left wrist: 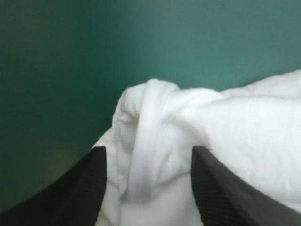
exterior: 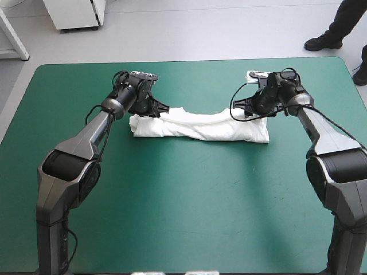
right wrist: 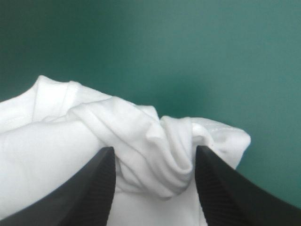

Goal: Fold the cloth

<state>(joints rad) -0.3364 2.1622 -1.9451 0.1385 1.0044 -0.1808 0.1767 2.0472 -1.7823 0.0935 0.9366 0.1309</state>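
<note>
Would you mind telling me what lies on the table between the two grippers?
The T-shirt, a long white bundle, spans the stretch from the left gripper to the right gripper, as the high view shows.

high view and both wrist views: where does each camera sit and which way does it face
High view: above and behind the robot, facing forward and down at the table and the T-shirt; both arms show.
Left wrist view: above that wrist, looking along the left end effector at one T-shirt end; its black fingers show.
Right wrist view: likewise along the right end effector, at the other end.
Shared: all three see the T-shirt.
</note>
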